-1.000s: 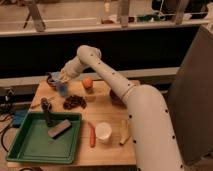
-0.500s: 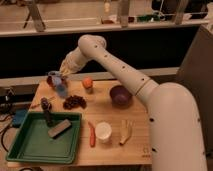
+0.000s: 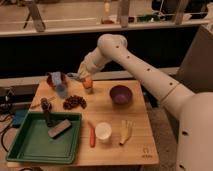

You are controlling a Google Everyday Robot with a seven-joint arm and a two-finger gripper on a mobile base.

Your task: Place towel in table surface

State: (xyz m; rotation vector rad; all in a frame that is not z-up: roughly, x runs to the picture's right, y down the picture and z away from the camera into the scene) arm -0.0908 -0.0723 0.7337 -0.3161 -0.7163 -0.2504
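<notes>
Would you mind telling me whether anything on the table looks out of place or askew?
Nothing looks spilled or damaged. The gripper hangs above the back of the table surface, near the orange object. The purple bowl and white cup sit upright; the dark block lies slightly skewed in the green tray.

The robot's gripper (image 3: 75, 76) is hovering above the back of the table surface (image 3: 107, 112), near the orange object
</notes>
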